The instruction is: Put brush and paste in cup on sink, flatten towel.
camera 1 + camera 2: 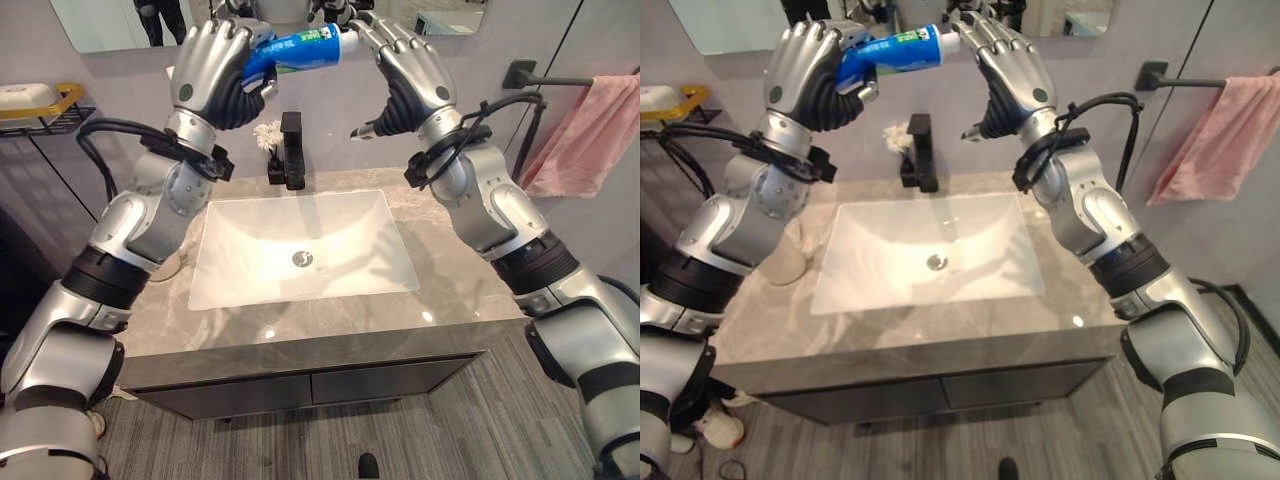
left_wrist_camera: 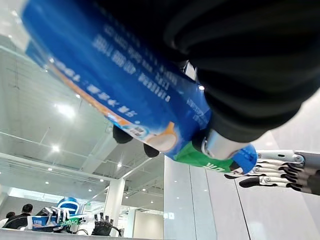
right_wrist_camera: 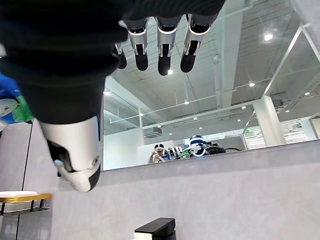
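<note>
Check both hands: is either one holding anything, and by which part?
The left hand holds the blue toothpaste tube, fingers curled round its rear end, cap end pointing toward the right hand. The right hand is open at the cap, gripping nothing.

Silver-grey humanoid arms, dark joints

Left hand (image 1: 212,75) and right hand (image 1: 410,75): silver fingers, dark tips, ribbed black covers; black bands ring the glossy arm shells at the joints.

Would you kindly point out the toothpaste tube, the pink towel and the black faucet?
toothpaste tube (image 1: 300,50), left eye view, blue middle of the body.
pink towel (image 1: 585,135), left eye view, centre of the hanging cloth.
black faucet (image 1: 921,150), right eye view, upright column.
</note>
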`<state>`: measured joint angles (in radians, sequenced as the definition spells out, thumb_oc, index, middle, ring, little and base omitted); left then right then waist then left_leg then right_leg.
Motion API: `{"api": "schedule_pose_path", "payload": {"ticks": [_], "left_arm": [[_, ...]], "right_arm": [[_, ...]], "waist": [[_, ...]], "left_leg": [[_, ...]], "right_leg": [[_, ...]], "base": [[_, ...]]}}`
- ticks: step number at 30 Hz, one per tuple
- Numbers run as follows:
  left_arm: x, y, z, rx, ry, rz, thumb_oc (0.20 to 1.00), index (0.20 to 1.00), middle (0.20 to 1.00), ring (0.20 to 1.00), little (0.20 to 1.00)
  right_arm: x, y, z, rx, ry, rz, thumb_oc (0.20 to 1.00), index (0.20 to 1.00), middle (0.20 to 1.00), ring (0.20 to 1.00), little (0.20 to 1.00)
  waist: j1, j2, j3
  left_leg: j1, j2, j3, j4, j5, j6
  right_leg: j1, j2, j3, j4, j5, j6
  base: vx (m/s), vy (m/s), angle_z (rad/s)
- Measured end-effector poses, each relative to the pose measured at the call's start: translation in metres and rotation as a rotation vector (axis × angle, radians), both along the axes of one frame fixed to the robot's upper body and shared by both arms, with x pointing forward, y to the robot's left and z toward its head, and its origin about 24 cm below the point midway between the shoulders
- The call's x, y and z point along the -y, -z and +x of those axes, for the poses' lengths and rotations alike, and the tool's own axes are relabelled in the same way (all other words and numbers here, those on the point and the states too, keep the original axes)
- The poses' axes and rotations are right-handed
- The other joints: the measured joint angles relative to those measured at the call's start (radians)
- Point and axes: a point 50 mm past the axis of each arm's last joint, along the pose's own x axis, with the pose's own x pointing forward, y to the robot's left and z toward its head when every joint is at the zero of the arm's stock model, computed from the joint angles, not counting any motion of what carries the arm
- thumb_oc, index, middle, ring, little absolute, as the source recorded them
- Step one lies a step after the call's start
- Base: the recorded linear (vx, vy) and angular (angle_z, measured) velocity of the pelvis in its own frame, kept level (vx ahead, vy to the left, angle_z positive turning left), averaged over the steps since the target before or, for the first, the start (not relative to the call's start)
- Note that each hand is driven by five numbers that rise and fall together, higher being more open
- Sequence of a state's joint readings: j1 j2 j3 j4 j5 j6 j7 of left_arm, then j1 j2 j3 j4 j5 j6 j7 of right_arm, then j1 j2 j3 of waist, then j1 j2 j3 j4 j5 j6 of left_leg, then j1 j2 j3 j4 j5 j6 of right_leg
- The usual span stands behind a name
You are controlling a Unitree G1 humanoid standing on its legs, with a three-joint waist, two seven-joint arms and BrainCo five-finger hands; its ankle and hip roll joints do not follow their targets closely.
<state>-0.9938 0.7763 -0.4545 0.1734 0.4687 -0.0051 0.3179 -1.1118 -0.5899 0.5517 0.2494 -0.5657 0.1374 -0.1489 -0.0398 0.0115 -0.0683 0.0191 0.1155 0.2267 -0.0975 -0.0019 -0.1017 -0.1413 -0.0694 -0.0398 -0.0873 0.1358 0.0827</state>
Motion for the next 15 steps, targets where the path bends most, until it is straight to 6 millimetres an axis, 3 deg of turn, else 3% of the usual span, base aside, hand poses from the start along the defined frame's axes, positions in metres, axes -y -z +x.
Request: {"api": "schedule_pose_path", "payload": {"ticks": [15], "left_arm": [[-0.003,-0.002,-0.003,-0.008,-0.014,-0.014,0.2,0.2,0.2,0.2,0.2]], "right_arm": [[0.01,0.003,-0.003,-0.001,0.027,0.049,1.0,1.0,1.0,1.0,1.0]], "waist": [[0.0,0.0,0.0]], "left_leg": [[0.0,0.0,-0.001,0.0,0.0,0.0]], "right_leg": [[0.001,0.0,-0.001,0.0,0.001,-0.001]], "base": [[0.0,0.0,0.0]]}}
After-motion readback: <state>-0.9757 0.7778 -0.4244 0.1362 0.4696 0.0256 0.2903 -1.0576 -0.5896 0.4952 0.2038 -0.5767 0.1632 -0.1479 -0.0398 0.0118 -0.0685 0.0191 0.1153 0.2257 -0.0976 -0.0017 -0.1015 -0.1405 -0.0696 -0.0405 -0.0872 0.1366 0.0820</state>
